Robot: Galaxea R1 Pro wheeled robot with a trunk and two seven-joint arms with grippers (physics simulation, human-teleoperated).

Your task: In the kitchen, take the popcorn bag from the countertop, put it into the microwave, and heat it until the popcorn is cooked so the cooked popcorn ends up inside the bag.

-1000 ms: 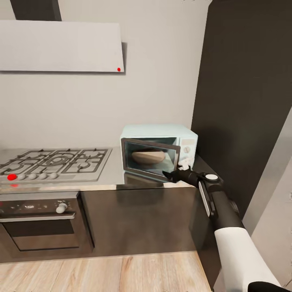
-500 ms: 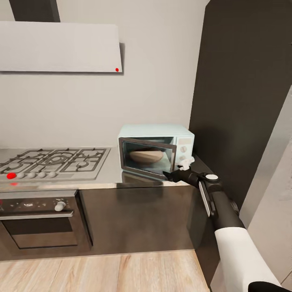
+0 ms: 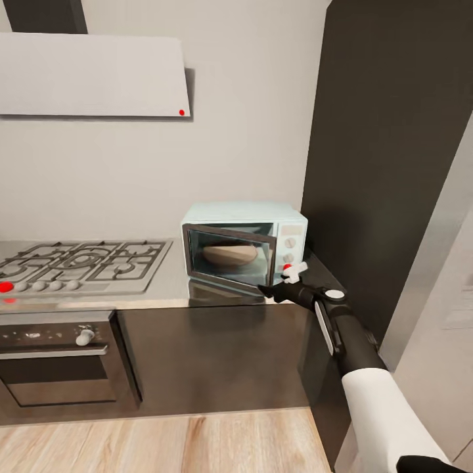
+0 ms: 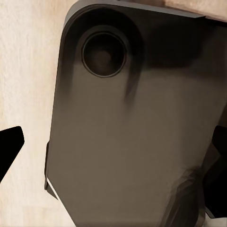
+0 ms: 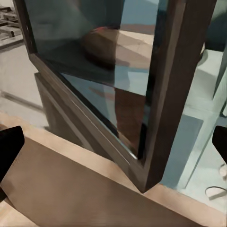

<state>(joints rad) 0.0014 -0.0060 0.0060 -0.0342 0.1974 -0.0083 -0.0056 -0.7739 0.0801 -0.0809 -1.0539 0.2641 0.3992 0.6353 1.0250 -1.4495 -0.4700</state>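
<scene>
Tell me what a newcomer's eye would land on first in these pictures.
First, the pale blue microwave on the grey countertop, its dark glass door ajar, a tan popcorn bag showing through the glass. Next, the right gripper at the door's free lower corner, on a black-and-white arm rising from the lower right. Left of the microwave sits the gas hob.

I see even, soft simulator light; the countertop (image 3: 197,289) glares slightly, and my wrist views look perhaps blurred.
</scene>
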